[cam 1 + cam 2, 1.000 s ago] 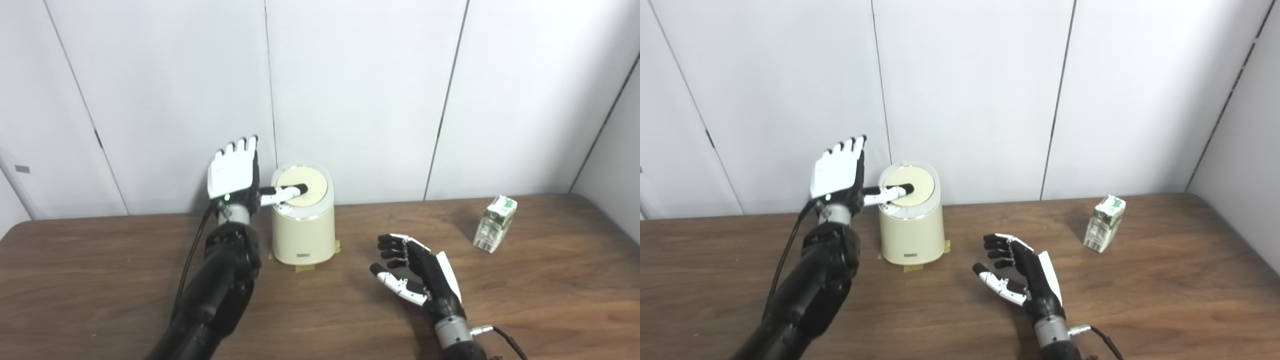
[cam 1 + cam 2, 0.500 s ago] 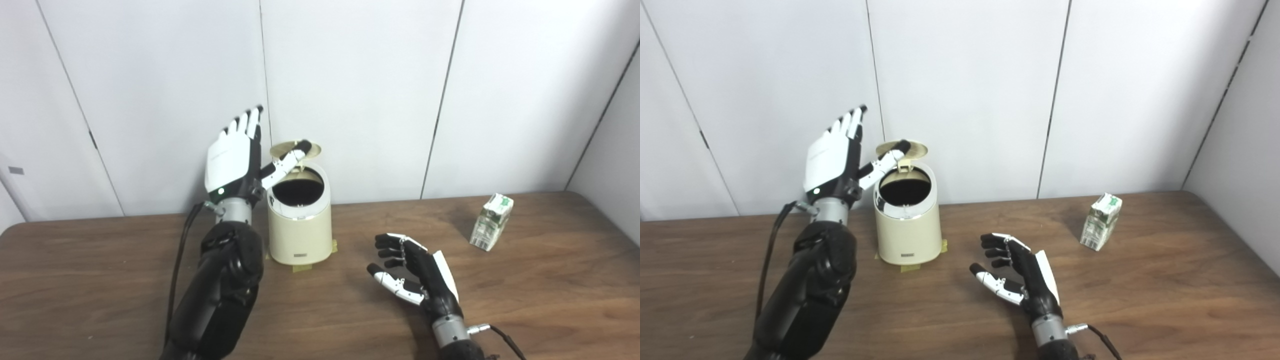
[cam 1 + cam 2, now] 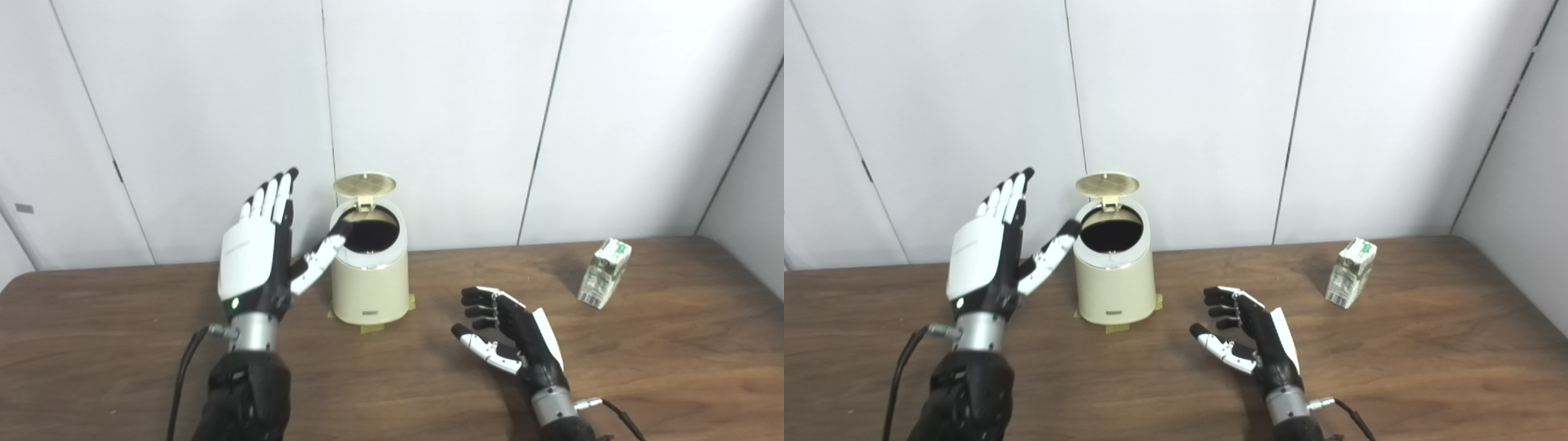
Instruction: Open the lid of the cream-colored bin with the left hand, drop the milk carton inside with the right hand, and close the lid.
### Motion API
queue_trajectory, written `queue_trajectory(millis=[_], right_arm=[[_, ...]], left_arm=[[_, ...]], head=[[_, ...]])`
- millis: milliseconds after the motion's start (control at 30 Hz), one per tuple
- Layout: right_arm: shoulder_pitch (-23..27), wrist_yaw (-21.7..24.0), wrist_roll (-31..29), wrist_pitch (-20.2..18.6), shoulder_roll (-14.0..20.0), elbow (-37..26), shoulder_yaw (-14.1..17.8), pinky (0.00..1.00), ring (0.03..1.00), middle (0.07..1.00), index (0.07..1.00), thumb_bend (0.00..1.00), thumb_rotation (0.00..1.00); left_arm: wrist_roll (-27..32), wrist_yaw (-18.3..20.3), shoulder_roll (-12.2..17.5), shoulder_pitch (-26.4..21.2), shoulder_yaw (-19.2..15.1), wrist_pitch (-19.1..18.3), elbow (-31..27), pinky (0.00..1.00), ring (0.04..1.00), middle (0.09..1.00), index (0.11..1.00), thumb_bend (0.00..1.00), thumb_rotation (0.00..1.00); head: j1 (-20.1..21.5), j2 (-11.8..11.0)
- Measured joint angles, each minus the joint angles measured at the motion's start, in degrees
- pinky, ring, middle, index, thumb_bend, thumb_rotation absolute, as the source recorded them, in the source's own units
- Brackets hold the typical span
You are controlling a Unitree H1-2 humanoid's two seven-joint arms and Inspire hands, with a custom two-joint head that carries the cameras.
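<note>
The cream-colored bin point(image 3: 369, 288) stands at the back middle of the table, taped down. Its round lid point(image 3: 364, 183) is up and stands open behind the dark opening. My left hand point(image 3: 257, 263) is open, raised left of the bin, fingers up, thumb tip in front of the bin's rim. The green and white milk carton point(image 3: 605, 272) stands at the far right of the table. My right hand point(image 3: 511, 346) is part shut and empty, low over the table between bin and carton, well left of the carton.
The brown wooden table point(image 3: 122, 343) runs to a white panelled wall point(image 3: 459, 110) right behind the bin. Yellow tape point(image 3: 370, 329) sticks out at the bin's foot. A black cable point(image 3: 618, 413) trails from my right wrist.
The lid went from shut to fully open. My left hand pressed it with the thumb, rose with it, then drew back toward me and to the left. The right hand stayed put.
</note>
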State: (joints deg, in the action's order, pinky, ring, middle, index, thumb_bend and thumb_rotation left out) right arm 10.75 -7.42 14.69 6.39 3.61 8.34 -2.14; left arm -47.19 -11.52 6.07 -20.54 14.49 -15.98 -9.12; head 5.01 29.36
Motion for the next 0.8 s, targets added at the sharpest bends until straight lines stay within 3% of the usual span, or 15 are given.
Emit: queue_trajectory(millis=[167, 233, 367, 467, 600, 733, 800], right_arm=[[-0.1, -2.7, 1.6, 1.9, 1.0, -0.6, 1.8, 0.55, 0.649, 0.681, 0.682, 0.38, 0.29], [0.0, -3.0, 1.4, 2.8, 2.2, -1.0, 2.8, 0.57, 0.654, 0.684, 0.690, 0.49, 0.37], [1.4, -3.2, -1.1, 8.3, 4.2, -1.1, 5.0, 0.61, 0.692, 0.718, 0.709, 0.73, 0.45], [3.0, -2.9, -3.5, 9.9, 5.7, -2.0, 6.0, 0.64, 0.720, 0.737, 0.723, 0.84, 0.43], [4.9, -2.5, -3.9, 8.1, 5.8, -8.4, 6.9, 0.62, 0.701, 0.732, 0.723, 0.89, 0.34], [7.4, -1.4, -4.4, 4.9, 6.5, -10.0, 7.8, 0.62, 0.717, 0.747, 0.766, 0.92, 0.31], [7.6, -0.7, -4.1, 2.8, 7.8, -10.1, 8.1, 0.76, 0.818, 0.816, 0.818, 0.97, 0.36]], left_arm=[[9.9, -3.0, -0.4, 6.7, -3.8, 10.7, -1.2, 0.98, 1.000, 1.000, 0.991, 0.48, 1.00], [14.1, -3.3, -0.4, 9.0, -4.9, 15.0, -1.2, 0.95, 0.985, 0.983, 0.973, 0.52, 1.00], [21.6, -2.4, -0.4, 12.0, -6.4, 21.4, -2.5, 0.92, 0.961, 0.965, 0.960, 0.54, 1.00], [25.4, -1.0, -0.7, 12.7, -6.9, 23.5, -3.3, 0.92, 0.963, 0.977, 0.971, 0.50, 1.00], [28.6, 1.0, -0.6, 14.4, -7.9, 24.5, -1.6, 0.91, 0.961, 0.975, 0.960, 0.49, 1.00], [30.8, 2.7, -0.4, 16.9, -8.6, 25.4, 2.0, 0.94, 0.978, 0.986, 0.968, 0.49, 1.00], [32.2, 3.4, -0.3, 18.4, -8.9, 26.4, 2.5, 0.95, 0.981, 0.984, 0.965, 0.49, 1.00]], head=[[-0.3, -0.5], [-0.3, -0.5], [-0.4, -0.4], [-0.2, -0.4], [-0.3, -0.4], [0.0, -0.1], [-0.2, 0.2]])
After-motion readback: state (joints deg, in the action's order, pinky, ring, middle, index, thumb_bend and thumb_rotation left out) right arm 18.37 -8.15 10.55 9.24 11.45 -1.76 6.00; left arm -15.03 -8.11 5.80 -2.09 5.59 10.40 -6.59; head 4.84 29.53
